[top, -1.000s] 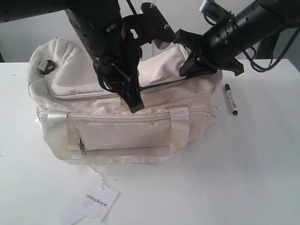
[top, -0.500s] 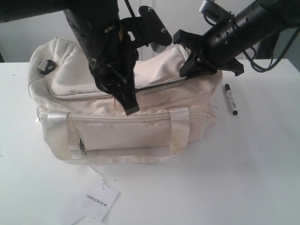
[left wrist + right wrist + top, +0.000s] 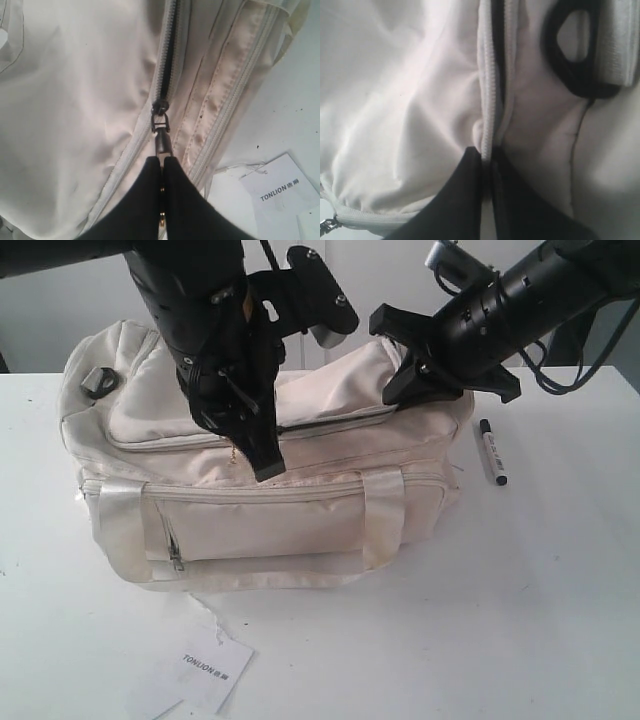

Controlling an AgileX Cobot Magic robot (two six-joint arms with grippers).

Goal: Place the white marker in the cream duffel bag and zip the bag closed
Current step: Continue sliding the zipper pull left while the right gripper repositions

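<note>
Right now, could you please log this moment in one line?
left gripper: shut on zipper pull | right gripper: pinching cream duffel bag | white marker: on table

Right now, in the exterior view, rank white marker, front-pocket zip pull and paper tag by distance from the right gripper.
From the right gripper:
1. white marker, on the table right of the bag.
2. front-pocket zip pull, bag's left front.
3. paper tag, table's front.

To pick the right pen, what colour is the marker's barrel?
White-grey, black at both ends; the marker shows best in the exterior view.
</note>
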